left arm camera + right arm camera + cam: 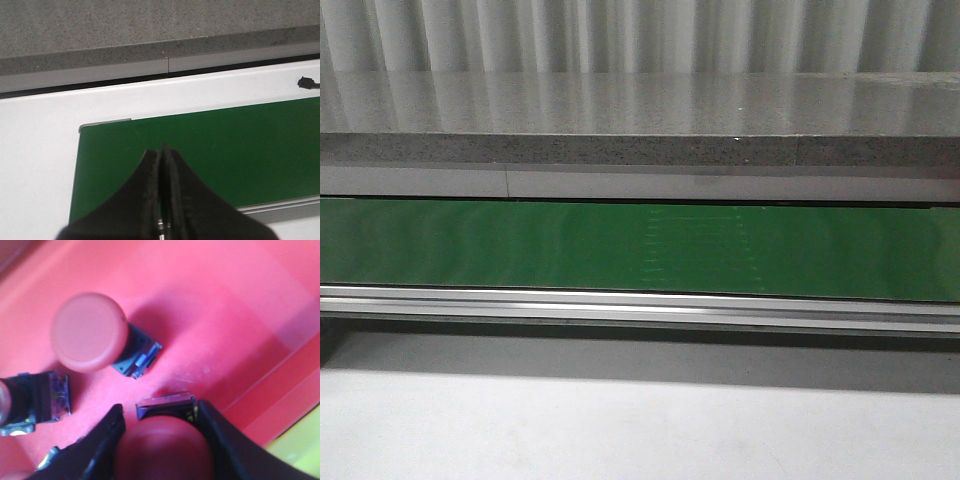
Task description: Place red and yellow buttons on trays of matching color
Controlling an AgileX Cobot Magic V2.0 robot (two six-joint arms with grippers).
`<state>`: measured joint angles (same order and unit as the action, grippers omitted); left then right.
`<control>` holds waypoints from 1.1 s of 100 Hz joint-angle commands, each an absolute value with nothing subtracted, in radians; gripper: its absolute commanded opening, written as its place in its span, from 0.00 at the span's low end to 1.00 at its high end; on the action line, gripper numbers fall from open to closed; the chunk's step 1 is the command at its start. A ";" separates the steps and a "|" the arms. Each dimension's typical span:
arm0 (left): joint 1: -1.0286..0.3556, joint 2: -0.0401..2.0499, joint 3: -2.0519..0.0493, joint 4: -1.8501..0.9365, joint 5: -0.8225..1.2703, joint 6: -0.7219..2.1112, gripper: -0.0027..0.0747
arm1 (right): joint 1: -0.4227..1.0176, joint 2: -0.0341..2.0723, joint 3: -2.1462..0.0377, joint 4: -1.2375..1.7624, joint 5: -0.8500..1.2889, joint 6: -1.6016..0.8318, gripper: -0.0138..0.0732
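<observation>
Btwn end effector (pixel 162 432) jaws: red button (pixel 165 445)

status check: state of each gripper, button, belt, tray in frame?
left gripper: shut, empty, over green belt
right gripper: holds a red button over red tray
second red button: upright in tray
third red button: in tray, partly cropped

Speckled grey ledge (pixel 640 105), perhaps stone.
</observation>
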<state>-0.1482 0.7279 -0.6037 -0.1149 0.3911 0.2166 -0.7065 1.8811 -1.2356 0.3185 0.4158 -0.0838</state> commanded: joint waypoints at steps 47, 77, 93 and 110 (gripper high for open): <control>-0.157 0.727 -0.629 -0.130 0.315 0.216 0.01 | -0.713 1.783 -1.268 0.335 0.393 -0.084 0.89; -0.157 0.727 -0.629 -0.130 0.315 0.216 0.01 | -0.698 1.595 -1.252 0.331 0.460 -0.084 0.44; -0.157 0.727 -0.629 -0.130 0.315 0.216 0.01 | -0.647 1.464 -1.187 0.330 0.462 -0.086 0.08; -0.157 0.727 -0.629 -0.130 0.315 0.216 0.01 | -0.537 1.336 -1.111 0.330 0.468 -0.088 0.08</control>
<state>-0.1482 0.7279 -0.6037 -0.1149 0.3911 0.2166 -0.5460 1.3867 -1.0925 0.3225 0.5044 -0.0838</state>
